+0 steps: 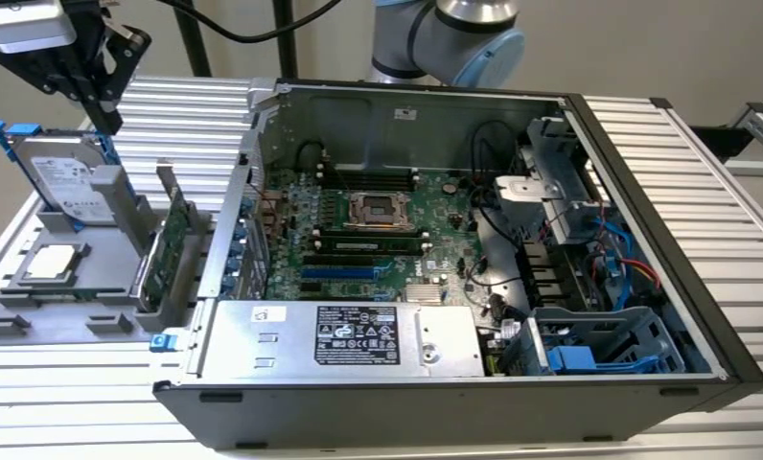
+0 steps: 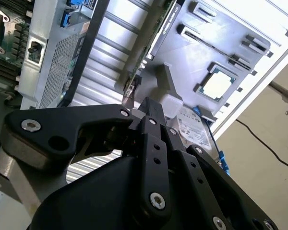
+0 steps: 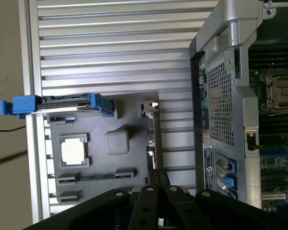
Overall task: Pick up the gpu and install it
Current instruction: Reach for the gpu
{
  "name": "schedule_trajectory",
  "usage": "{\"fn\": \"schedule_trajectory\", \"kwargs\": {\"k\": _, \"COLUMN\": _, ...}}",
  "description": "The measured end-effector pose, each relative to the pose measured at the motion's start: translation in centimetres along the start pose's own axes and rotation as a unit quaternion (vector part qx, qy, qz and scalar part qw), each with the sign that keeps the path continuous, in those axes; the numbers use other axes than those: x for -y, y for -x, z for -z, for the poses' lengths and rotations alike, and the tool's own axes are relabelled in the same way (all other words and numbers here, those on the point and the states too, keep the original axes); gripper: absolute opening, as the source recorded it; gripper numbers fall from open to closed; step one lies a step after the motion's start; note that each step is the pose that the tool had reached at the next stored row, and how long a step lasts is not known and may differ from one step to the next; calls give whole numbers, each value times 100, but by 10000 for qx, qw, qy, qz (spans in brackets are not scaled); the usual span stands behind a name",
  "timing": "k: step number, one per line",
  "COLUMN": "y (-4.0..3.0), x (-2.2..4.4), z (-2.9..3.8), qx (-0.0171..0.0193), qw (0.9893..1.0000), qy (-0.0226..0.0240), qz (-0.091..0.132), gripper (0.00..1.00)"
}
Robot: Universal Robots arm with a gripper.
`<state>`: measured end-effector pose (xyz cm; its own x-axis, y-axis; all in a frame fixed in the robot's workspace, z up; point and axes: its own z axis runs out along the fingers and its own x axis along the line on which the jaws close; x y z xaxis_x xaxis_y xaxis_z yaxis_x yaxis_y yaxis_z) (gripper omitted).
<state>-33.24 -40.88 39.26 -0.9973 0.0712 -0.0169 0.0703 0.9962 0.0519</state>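
Note:
The gpu (image 1: 164,251) stands on edge in a grey holder (image 1: 49,321) beside the open computer case, at the exterior view's left. Its green board faces the case and its silver bracket points up. In the second wrist view the gpu (image 2: 152,36) runs as a thin green edge. In the first wrist view the gpu (image 3: 151,139) shows edge-on below its bracket tab. My gripper (image 1: 106,120) hangs high above the holder, over the gpu and apart from it. Its black fingers are shut on nothing in both wrist views (image 2: 151,103) (image 3: 157,173).
A silver hard drive (image 1: 72,177) in a blue-tabbed caddy stands upright in the holder, and a processor chip (image 1: 52,261) lies flat beside it. The open case (image 1: 420,388) shows the motherboard (image 1: 356,240), its blue card slots (image 1: 343,273) and the power supply (image 1: 356,335). All of it rests on a ribbed aluminium table (image 1: 688,163).

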Motion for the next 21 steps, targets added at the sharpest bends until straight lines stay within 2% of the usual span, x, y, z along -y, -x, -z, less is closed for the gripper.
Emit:
{"fn": "schedule_trajectory", "kwargs": {"k": 2, "y": 0, "x": 0, "z": 0, "qx": 0, "qw": 10000, "qy": 0, "qz": 0, "gripper": 0}}
{"fn": "schedule_trajectory", "kwargs": {"k": 3, "y": 0, "x": 0, "z": 0, "qx": 0, "qw": 10000, "qy": 0, "qz": 0, "gripper": 100}}
{"fn": "schedule_trajectory", "kwargs": {"k": 12, "y": 1, "x": 0, "z": 0, "qx": -7, "qw": 10000, "qy": -1, "qz": 0, "gripper": 100}}
{"fn": "schedule_trajectory", "kwargs": {"k": 21, "y": 31, "x": 1, "z": -23, "qx": -6, "qw": 10000, "qy": -9, "qz": 1, "gripper": 100}}
